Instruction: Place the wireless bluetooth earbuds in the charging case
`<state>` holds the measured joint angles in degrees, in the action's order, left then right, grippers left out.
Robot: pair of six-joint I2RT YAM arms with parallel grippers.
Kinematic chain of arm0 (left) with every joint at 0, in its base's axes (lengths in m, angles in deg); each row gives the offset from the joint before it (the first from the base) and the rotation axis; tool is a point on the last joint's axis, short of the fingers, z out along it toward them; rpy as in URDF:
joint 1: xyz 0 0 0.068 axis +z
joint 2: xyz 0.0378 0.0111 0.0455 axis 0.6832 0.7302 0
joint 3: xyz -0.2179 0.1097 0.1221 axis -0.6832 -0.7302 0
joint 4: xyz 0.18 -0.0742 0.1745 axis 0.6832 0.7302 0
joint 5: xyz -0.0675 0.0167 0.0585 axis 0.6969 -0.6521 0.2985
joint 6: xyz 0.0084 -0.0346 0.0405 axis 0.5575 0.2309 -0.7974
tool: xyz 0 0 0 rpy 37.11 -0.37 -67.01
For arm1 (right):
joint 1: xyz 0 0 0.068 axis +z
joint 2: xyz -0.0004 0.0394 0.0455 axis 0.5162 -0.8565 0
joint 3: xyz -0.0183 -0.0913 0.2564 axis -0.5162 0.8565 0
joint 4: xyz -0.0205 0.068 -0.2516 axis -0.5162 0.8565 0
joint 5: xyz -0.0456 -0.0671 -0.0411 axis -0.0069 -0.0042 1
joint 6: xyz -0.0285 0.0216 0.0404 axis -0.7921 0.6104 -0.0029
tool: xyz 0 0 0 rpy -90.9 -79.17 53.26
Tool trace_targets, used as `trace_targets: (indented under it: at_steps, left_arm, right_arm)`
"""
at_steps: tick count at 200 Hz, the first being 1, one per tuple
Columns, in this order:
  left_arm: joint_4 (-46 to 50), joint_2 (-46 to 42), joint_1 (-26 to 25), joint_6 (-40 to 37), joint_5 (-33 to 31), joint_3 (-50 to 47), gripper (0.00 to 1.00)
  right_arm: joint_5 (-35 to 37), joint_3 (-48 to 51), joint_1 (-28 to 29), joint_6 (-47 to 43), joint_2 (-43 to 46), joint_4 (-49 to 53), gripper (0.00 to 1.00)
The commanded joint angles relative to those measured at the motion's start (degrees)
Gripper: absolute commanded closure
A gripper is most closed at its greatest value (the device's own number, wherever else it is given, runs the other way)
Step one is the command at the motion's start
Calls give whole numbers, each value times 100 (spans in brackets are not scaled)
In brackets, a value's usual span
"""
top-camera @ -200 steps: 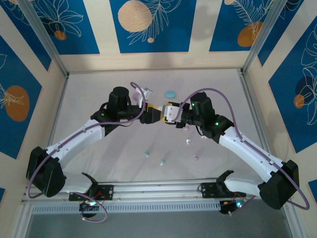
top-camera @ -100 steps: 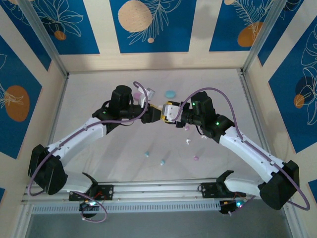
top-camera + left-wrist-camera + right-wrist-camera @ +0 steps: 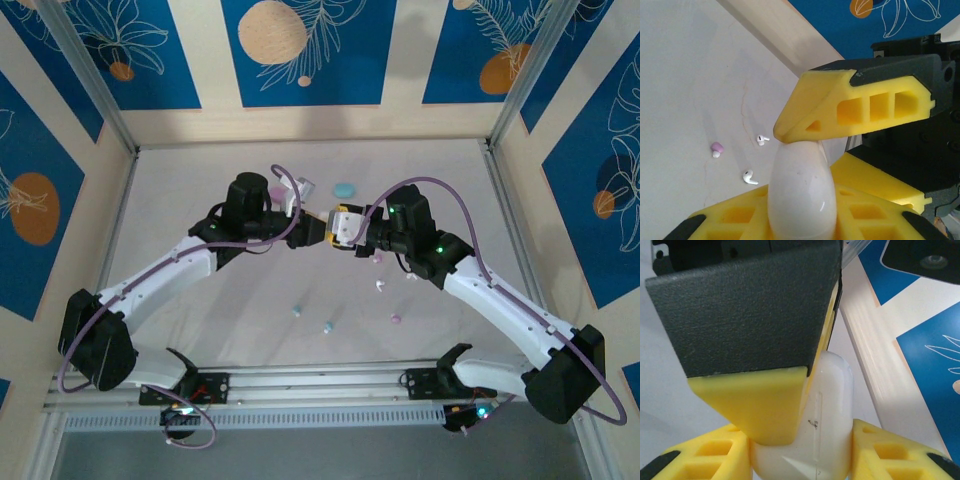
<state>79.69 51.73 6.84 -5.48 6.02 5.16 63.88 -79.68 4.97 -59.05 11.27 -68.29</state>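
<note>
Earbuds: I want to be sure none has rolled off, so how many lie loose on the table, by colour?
Light blue earbuds: 2
Pink earbuds: 2
White earbuds: 2
Total: 6

White table (image 3: 200,170), scattered earbuds (image 3: 297,311), light-blue case (image 3: 344,189)

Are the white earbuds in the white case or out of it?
Out. Both white earbuds lie loose on the table, apart from the white case clamped in the left gripper.
</note>
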Motion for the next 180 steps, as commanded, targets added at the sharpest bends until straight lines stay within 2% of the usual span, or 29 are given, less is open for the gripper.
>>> trace_targets:
  at_steps: [1,38,146,180]
  left_arm:
    - [-441,-62,-90,117,-40,20,71]
    - [-616,-82,-85,218,-96,-70,77]
    - [-929,-175,-85,280,-309,-239,71]
    - [-934,-190,-85,272,-332,-272,65]
  right_arm:
    - [-117,-169,75,150,159,-97,58]
    - [-119,-143,80,287,176,-161,58]
    - [-56,-134,105,350,177,-132,57]
    - [-67,-128,105,364,178,-127,57]
